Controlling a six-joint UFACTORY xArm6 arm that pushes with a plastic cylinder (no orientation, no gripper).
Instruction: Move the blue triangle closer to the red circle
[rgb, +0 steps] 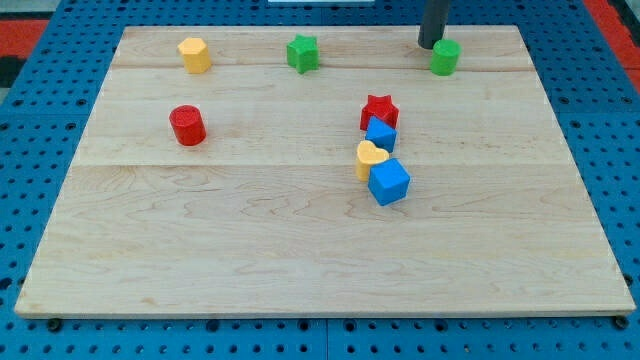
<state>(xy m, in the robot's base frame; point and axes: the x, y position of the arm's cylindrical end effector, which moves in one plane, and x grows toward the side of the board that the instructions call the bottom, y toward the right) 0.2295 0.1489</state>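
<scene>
At the view's top, right of centre, my tip (432, 46) comes down from the upper edge as a dark rod and ends just at the upper left of the green cylinder (446, 57), close beside it; whether the two touch cannot be told. There is no hand on this arm, only the rod, so nothing stands apart or together.

The wooden desk (250, 250) fills most of the single camera view, lying on a blue pegboard (40, 335). Along the desk's top edge stand three blocks, well apart from each other: a yellow hexagon (194, 55) toward the left, a green star (302, 53) near the middle, and the green cylinder toward the right.

The red circle (187, 125) stands alone on the left half of the desk, below the yellow hexagon. The blue triangle (380, 134) sits right of centre, well apart from the red circle, within a tight cluster of four blocks. Directly above it and touching is a red star (379, 111). Just below it on the left is a yellow heart (371, 157), and at the lower right of the heart, pressed against it, is a blue cube (389, 182). My tip is well above this cluster.
</scene>
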